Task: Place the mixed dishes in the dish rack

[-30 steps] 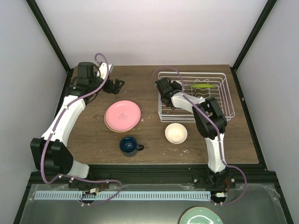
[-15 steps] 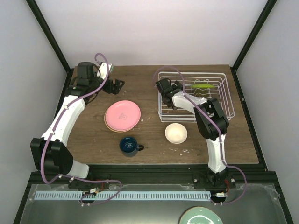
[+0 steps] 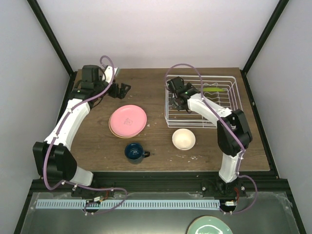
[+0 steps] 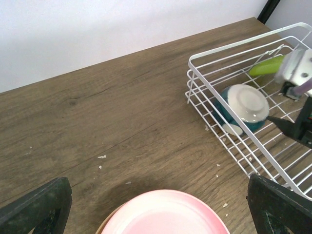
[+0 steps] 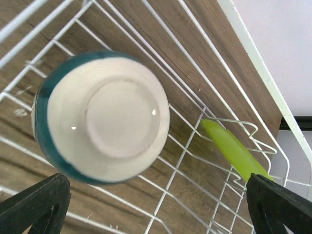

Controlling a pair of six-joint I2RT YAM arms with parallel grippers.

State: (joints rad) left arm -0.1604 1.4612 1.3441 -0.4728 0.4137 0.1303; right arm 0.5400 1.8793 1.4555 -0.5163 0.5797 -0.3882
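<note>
On the table the pink plate lies on a tan plate, the mug just in front, and a cream bowl sits upright near the rack. The left gripper hangs over the table's far-left part, jaws spread and empty; the right arm reaches over the rack's left end, its gripper pointing down above an upturned bowl, jaws wide and clear of it. That bowl, teal-walled with a cream base, rests mouth-down on the rack's wires, near a green plate standing on edge.
</note>
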